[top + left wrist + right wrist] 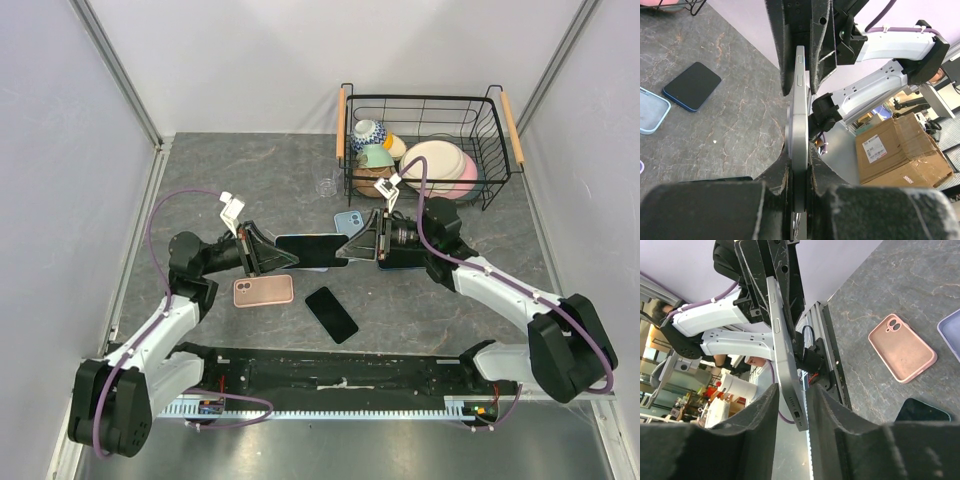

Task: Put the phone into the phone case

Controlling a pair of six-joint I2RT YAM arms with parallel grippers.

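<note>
A silver-edged phone [312,250] hangs level above the table between my two grippers. My left gripper [285,257] is shut on its left end; in the left wrist view both pads press the phone's edge [800,115] at the gripper [800,172]. My right gripper [352,245] is around the phone's right end. In the right wrist view the phone [782,355] sits tilted between the fingers of the right gripper [792,395], with a gap on one side. A pink phone case [263,291] lies open-side up below the left gripper. It also shows in the right wrist view [902,347].
A black phone [331,314] lies near the front. A light blue case [347,220] and a dark blue-edged phone [400,262] lie under the right arm. A wire basket [420,98] with bowls and plates stands at the back right.
</note>
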